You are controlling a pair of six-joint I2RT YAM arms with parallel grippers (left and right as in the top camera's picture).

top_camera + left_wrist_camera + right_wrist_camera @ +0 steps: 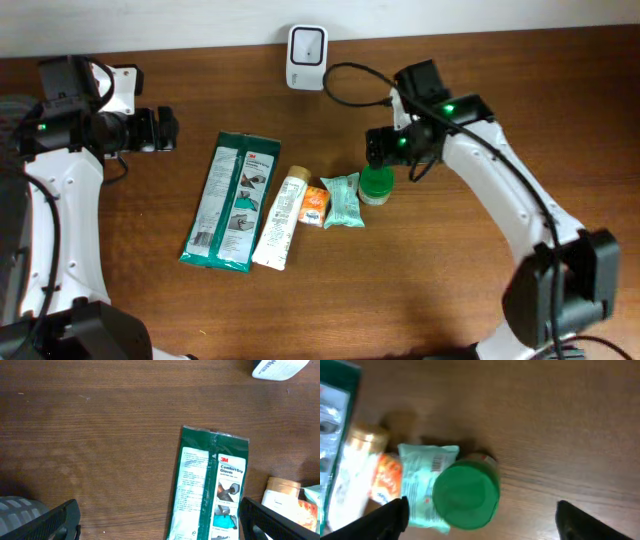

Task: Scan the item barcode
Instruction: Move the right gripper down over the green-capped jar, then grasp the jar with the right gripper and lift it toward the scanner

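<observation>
Green-lidded jar [466,493] upright, lid up, axis vertical.

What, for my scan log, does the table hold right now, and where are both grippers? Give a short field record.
scanner: small white barcode scanner at the far edge of the brown wooden table
item row: flat green glove packet, white tube, small orange packet, pale teal packet with barcode showing, round green-lidded jar
left gripper: open, over bare table beside the glove packet
right gripper: open, above the jar, not gripping it
</observation>
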